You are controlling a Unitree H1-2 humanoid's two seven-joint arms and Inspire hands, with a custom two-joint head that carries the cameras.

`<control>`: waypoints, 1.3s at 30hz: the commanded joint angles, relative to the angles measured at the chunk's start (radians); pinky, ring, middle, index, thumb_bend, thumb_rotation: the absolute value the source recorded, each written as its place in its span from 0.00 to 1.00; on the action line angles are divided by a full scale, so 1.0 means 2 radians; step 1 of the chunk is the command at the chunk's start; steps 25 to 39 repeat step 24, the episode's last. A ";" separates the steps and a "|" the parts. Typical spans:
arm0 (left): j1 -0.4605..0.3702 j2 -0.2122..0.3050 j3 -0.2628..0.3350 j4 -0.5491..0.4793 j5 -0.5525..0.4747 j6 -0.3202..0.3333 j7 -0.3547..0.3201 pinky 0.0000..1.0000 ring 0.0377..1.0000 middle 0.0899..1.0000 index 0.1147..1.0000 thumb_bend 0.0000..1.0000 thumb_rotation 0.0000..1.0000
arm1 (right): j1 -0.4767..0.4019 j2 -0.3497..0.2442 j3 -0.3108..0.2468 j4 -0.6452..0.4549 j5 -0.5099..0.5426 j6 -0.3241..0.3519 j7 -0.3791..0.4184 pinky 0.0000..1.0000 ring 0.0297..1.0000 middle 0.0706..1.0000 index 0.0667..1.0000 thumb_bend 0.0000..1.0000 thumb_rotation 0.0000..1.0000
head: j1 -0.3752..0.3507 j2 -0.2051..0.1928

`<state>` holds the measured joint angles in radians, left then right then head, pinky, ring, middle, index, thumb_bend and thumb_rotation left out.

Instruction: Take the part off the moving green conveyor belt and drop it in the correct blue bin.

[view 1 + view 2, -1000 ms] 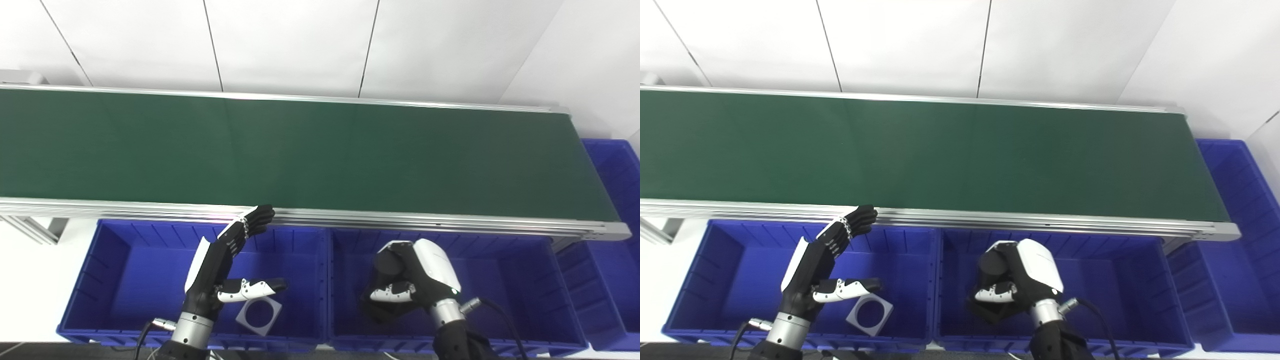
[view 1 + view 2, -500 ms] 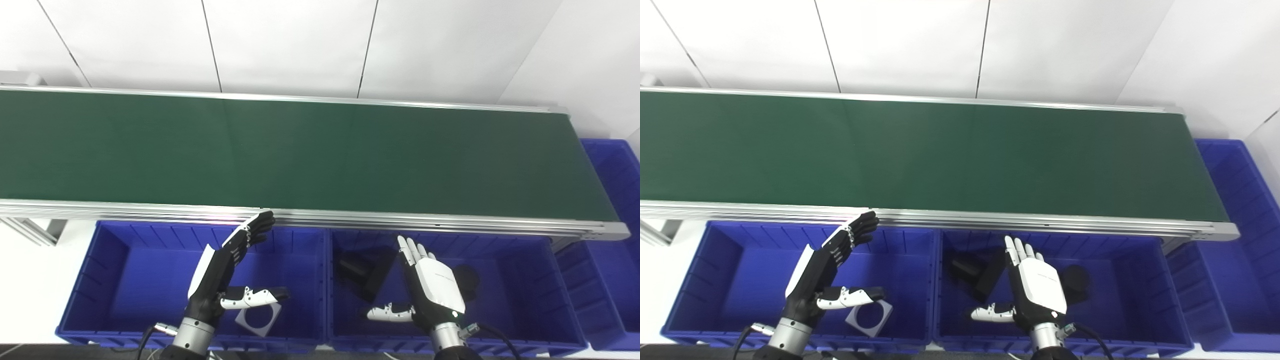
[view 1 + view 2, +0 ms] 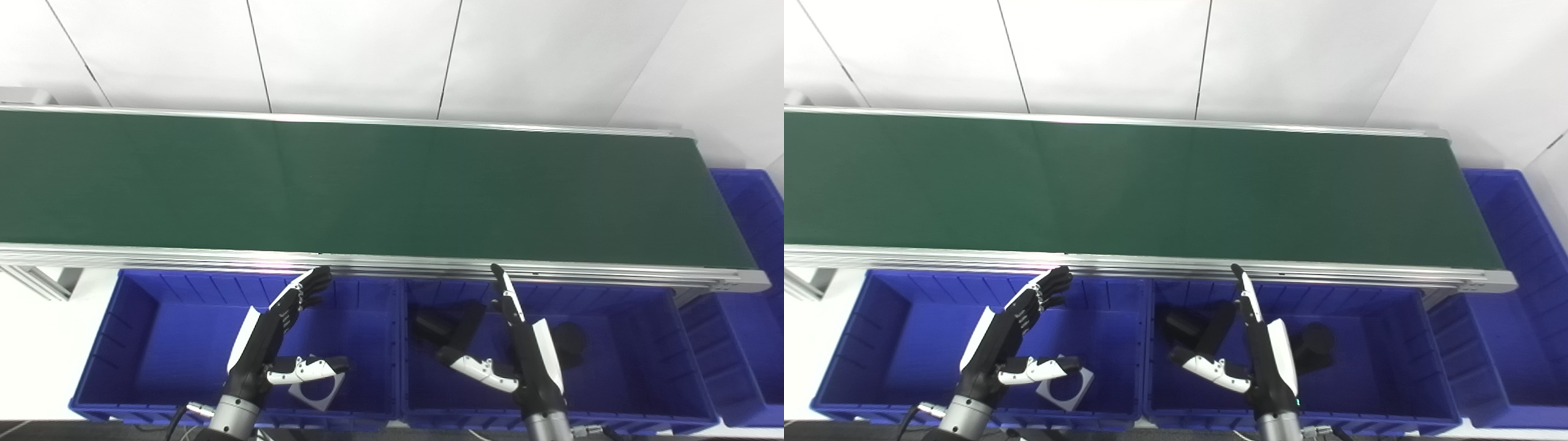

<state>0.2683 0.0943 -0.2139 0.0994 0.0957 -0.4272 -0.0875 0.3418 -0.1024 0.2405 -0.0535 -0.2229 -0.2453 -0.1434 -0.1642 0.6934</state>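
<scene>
With no part showing on the long dark-green conveyor belt [image 3: 367, 184], both hands wait below it: right hand [image 3: 527, 361] released, fingers spread above the middle blue plastic bin [image 3: 643, 367] holding black parts [image 3: 447, 324]; left hand [image 3: 269, 337] empty too, above the white square plate [image 3: 318, 392].

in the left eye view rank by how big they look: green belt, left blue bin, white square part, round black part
1. green belt
2. left blue bin
3. and 4. white square part and round black part look alike, and both are partly hidden, so no ranking.
</scene>
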 commanded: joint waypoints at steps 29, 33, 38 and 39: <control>-0.009 -0.004 -0.001 0.034 -0.021 -0.021 0.005 0.87 0.87 0.86 0.85 0.87 0.38 | -0.011 0.004 -0.024 0.047 0.052 -0.081 0.064 0.87 0.91 0.92 0.96 0.95 0.42 | 0.014 -0.037; -0.009 -0.004 -0.001 0.034 -0.021 -0.021 0.005 0.87 0.87 0.86 0.85 0.87 0.38 | -0.011 0.004 -0.024 0.047 0.052 -0.081 0.064 0.87 0.91 0.92 0.96 0.95 0.42 | 0.014 -0.037; -0.009 -0.004 -0.001 0.034 -0.021 -0.021 0.005 0.87 0.87 0.86 0.85 0.87 0.38 | -0.011 0.004 -0.024 0.047 0.052 -0.081 0.064 0.87 0.91 0.92 0.96 0.95 0.42 | 0.014 -0.037; -0.009 -0.004 -0.001 0.034 -0.021 -0.021 0.005 0.87 0.87 0.86 0.85 0.87 0.38 | -0.011 0.004 -0.024 0.047 0.052 -0.081 0.064 0.87 0.91 0.92 0.96 0.95 0.42 | 0.014 -0.037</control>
